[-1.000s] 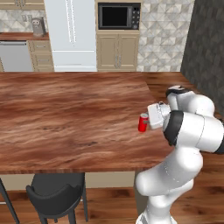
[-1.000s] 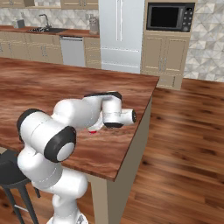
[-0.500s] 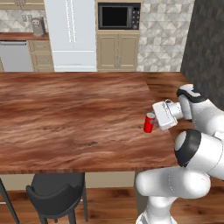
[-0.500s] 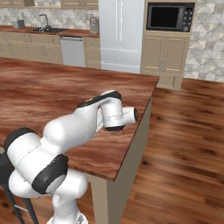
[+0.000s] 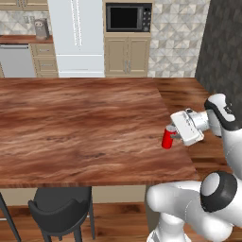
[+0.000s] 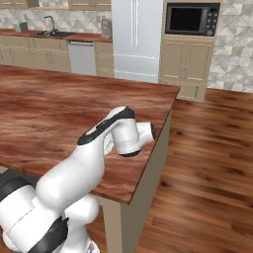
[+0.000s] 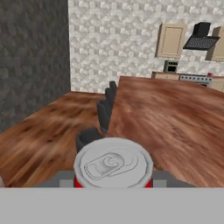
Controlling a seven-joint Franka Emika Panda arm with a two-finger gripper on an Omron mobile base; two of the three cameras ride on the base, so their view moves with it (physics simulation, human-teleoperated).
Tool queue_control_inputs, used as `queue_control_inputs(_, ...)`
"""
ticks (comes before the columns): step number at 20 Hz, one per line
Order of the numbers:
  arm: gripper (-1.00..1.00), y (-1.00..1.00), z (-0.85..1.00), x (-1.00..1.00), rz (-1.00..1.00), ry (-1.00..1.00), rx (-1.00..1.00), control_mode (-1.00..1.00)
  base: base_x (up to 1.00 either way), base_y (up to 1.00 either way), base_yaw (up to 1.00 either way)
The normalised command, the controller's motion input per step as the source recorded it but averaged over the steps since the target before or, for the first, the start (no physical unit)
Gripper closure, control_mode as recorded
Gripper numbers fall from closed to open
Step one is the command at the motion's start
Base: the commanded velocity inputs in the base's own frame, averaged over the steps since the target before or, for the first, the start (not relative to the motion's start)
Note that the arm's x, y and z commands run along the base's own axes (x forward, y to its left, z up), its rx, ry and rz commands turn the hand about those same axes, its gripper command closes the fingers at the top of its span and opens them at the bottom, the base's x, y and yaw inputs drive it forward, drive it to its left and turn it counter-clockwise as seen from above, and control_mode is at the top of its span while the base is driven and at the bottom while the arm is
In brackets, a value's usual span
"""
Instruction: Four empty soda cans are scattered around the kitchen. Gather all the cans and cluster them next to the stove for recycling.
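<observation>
A red soda can [image 5: 166,140] with a silver top hangs just above the wooden island counter [image 5: 80,123], close to its right edge, and my gripper [image 5: 171,135] is shut on it from the right side. In the hand view the can's silver top [image 7: 113,162] sits right in front of the camera, with my gripper [image 7: 113,180] closed around its red body. In the right base view my own arm hides the can. Far off in the hand view, a grey strip under a dark range hood looks like the stove [image 7: 194,78].
A dark stool [image 5: 61,208] stands under the island's near side, and more dark stools [image 7: 105,111] line its edge. Open wooden floor [image 6: 207,163] lies right of the island. The fridge [image 5: 78,38], microwave [image 5: 127,18] and cabinets stand along the back wall.
The arm has swung to the right, carrying the red can along the counter toward the island's right edge. The base has not moved.
</observation>
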Motion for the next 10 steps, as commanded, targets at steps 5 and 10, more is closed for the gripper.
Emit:
queue_control_inputs(5,1.0,-0.01,0.3,-0.34,0.02,0.01,0.01,-1.0,0.0,0.0,0.0)
queue_control_inputs(10,1.0,0.0,0.13,-0.29,-0.02,0.0,0.0,-1.0,0.0,0.0,0.0)
